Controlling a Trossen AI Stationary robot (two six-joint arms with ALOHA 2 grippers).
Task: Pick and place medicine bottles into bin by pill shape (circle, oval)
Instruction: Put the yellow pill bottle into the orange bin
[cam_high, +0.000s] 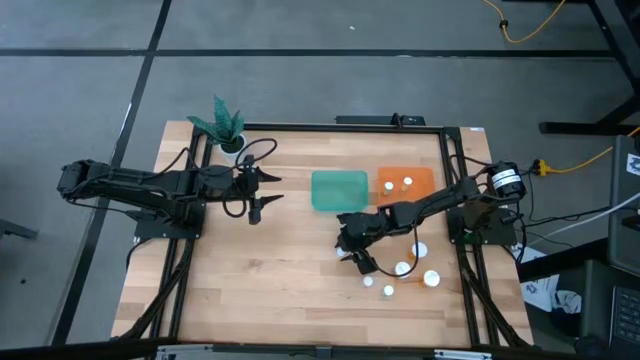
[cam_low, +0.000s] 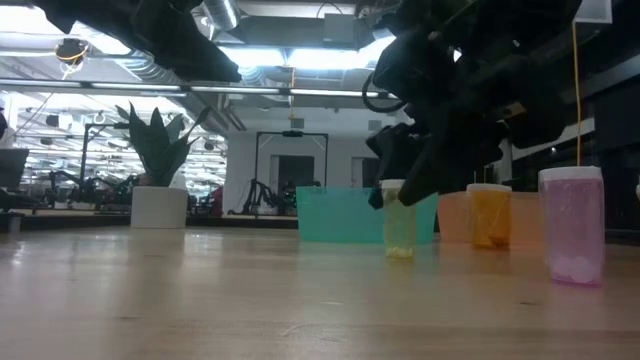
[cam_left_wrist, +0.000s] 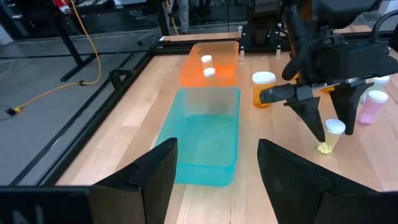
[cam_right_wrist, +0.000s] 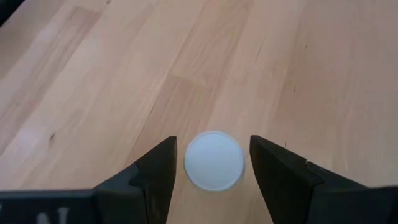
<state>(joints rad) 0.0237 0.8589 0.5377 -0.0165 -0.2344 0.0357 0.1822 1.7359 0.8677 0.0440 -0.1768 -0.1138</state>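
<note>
A small bottle with a white cap (cam_right_wrist: 214, 160) and yellow pills at its bottom (cam_left_wrist: 333, 134) stands upright on the table. It also shows in the low view (cam_low: 400, 228) and the high view (cam_high: 367, 281). My right gripper (cam_right_wrist: 212, 146) is open and points down over it. One finger stands on either side of the cap, with a narrow gap at each side. My left gripper (cam_high: 268, 192) is open and empty at the table's left, above the wood. Two bottles (cam_high: 397, 184) stand in the orange bin (cam_high: 420, 178). The teal bin (cam_high: 338, 190) holds none.
Several more capped bottles stand on the wood at the near right (cam_high: 403, 268) (cam_high: 431, 278), among them a pink one (cam_low: 572, 225) and an orange one (cam_low: 489, 215). A white pot with a green plant (cam_high: 230, 135) stands at the far left corner.
</note>
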